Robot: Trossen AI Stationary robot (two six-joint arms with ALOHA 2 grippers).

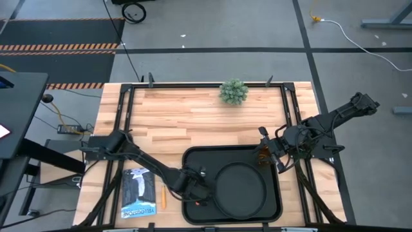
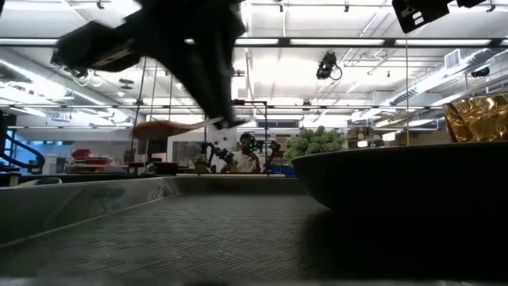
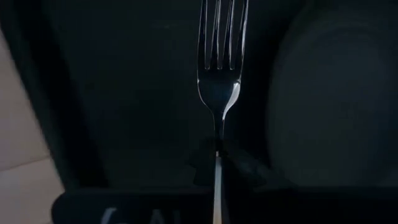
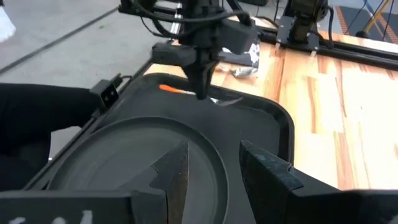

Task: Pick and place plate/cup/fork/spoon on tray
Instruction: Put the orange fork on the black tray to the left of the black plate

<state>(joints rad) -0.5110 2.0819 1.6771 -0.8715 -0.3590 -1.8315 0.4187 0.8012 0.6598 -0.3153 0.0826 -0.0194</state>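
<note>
The black tray (image 1: 193,158) lies at the table's near middle, with the round black plate (image 1: 239,189) resting flat in it. My left gripper (image 1: 195,193) hangs over the tray's left part, shut on the fork (image 3: 221,68). It also shows in the right wrist view (image 4: 200,87). My right gripper (image 4: 211,168) is open with nothing between its fingers, above the tray's far right corner. The amber cup (image 1: 262,156) is at the tray's far right corner, close by that gripper, and also shows in the low view (image 2: 479,117). The spoon's orange handle (image 1: 163,196) lies on the table left of the tray. My left gripper pinches the fork between its two fingers (image 3: 239,167) at the thin neck (image 3: 218,140), where the silver head meets the handle. The fingers point down and lie across the fork. The fork is about level and clear of the tray floor, with the orange handle (image 4: 171,89) on one side and the tines (image 4: 227,99) on the other.
A blue-and-black packet (image 1: 138,192) lies on the table left of the spoon. A small green ball-shaped plant (image 1: 233,91) stands at the table's far edge. Bare wood lies between the plant and the tray.
</note>
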